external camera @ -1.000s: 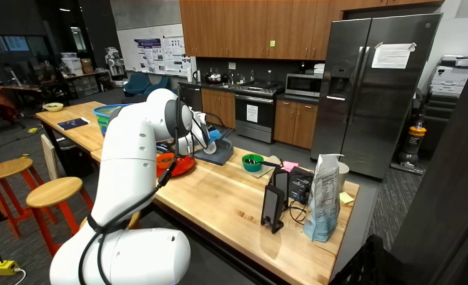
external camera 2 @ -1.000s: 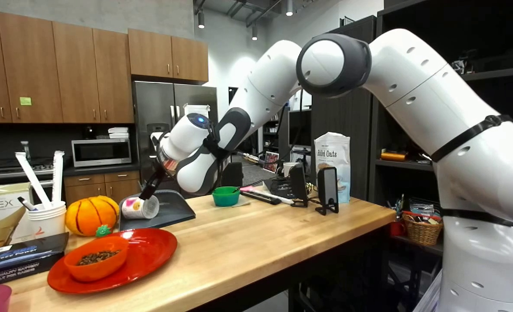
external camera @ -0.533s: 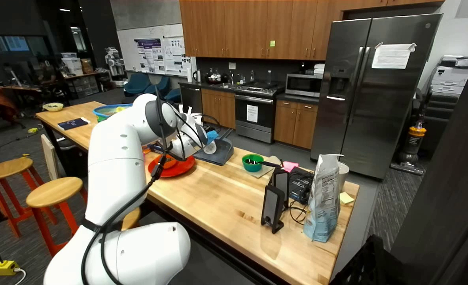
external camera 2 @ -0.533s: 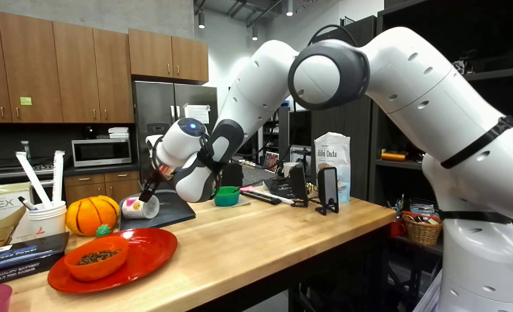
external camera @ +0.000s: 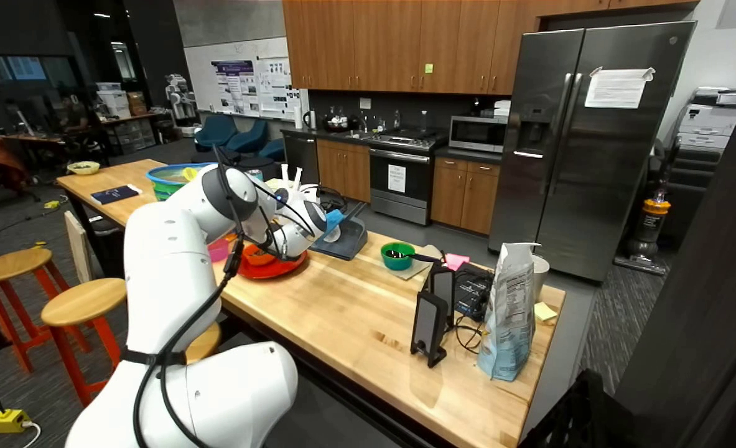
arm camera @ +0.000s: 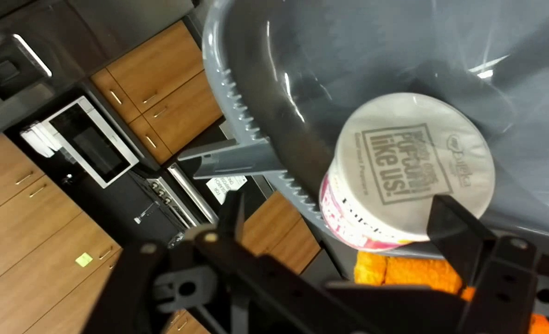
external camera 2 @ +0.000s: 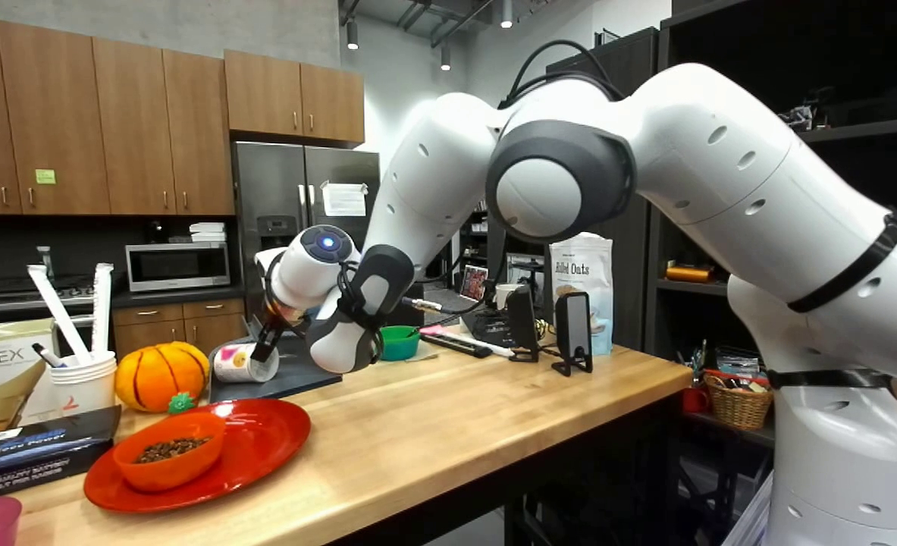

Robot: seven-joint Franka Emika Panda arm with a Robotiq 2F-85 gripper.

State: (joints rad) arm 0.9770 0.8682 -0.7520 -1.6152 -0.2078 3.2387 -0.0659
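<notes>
A white paper cup [arm camera: 418,153] with pink print and a sealed paper lid lies on its side in a grey dustpan [arm camera: 371,51]. My gripper [arm camera: 337,206] stands open in the wrist view with nothing gripped. One black fingertip [arm camera: 455,227] overlaps the cup's lid edge; the opposite one is well off to the cup's left. In an exterior view the gripper [external camera 2: 264,351] slants down in front of the cup [external camera 2: 239,364]; contact cannot be told. Part of the cup [external camera: 331,234] shows behind the arm in an exterior view, where the fingers are hidden.
An orange pumpkin [external camera 2: 161,377] sits beside the dustpan. Nearer are a red plate [external camera 2: 277,447] and an orange bowl [external camera 2: 167,474] of brown pieces. Along the table stand a green bowl [external camera: 396,261], black speakers [external camera: 428,323] and an oats bag [external camera: 507,323].
The arm has lowered, its elbow and wrist sinking. My gripper has come down a little across the cup. Cup, dustpan and plate look unmoved.
</notes>
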